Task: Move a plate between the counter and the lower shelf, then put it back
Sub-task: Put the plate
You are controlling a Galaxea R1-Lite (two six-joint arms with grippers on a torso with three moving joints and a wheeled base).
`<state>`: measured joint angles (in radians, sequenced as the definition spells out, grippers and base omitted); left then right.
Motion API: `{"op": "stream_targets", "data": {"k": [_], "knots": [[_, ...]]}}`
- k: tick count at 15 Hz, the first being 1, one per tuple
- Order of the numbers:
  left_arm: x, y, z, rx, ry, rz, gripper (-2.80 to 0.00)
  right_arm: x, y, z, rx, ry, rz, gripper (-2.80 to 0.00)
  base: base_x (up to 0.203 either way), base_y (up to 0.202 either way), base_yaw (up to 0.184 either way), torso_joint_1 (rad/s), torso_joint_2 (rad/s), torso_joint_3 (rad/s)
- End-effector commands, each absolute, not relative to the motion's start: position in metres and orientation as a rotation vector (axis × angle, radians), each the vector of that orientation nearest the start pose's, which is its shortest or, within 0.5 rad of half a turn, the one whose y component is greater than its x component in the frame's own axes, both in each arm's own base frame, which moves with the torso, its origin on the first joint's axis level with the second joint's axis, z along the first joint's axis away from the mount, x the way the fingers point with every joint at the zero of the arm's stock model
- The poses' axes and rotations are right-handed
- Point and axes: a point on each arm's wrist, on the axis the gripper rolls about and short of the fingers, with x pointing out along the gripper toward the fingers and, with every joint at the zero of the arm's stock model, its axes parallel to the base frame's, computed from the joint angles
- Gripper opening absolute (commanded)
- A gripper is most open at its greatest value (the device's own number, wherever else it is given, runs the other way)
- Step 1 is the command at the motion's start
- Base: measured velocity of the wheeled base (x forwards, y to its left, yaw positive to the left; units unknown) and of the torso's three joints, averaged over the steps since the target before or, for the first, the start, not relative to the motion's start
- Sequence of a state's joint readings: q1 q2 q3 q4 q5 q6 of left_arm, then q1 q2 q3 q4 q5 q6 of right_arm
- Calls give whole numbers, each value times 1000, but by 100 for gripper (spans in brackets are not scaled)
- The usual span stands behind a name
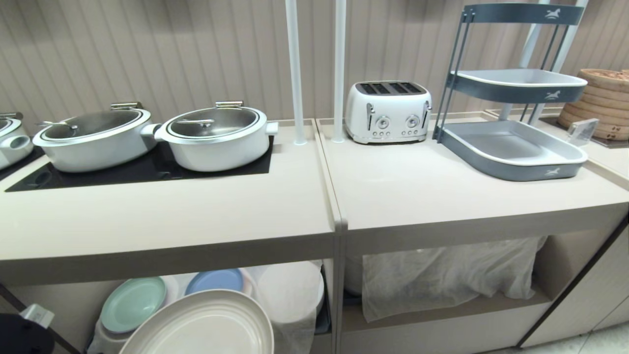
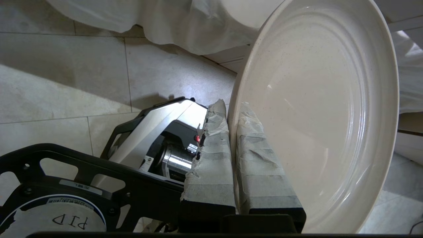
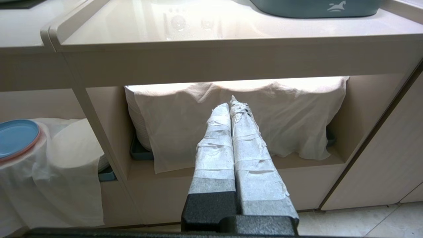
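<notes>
The cream plate [image 1: 201, 327] [image 2: 317, 109] hangs in the air in front of the lower shelf [image 1: 295, 305], below the front edge of the counter [image 1: 172, 211]. My left gripper [image 2: 230, 105] is shut on the plate's rim, one taped finger on each face. In the head view that gripper is out of sight below the frame. My right gripper [image 3: 230, 103] is shut on nothing; it is parked low, pointing at the cloth-covered stack [image 3: 238, 122] in the right-hand bay.
On the lower shelf sit a mint-green plate [image 1: 132, 302], a blue plate [image 1: 214, 280] and a white-draped stack [image 1: 290, 290]. The counter carries two white pots [image 1: 214, 137] on a black hob, a white toaster [image 1: 388, 113], a grey tiered tray [image 1: 511, 147] and two white posts [image 1: 295, 73].
</notes>
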<state>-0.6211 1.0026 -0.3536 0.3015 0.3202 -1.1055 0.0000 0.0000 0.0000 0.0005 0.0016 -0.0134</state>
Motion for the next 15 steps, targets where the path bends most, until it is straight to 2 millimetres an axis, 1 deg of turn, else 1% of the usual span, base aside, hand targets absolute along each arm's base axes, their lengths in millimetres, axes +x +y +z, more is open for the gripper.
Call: {"op": "stream_targets", "data": {"k": [1,15], "knots": [[71,-42,125,-602,877,217,-280,-23,0,75,-14,0,2,-280,0,0,0,226,-443,-230],[71,-42,125,-603,876,217,-280,-23,0,75,-14,0,2,-280,0,0,0,167,-338,-177]]}}
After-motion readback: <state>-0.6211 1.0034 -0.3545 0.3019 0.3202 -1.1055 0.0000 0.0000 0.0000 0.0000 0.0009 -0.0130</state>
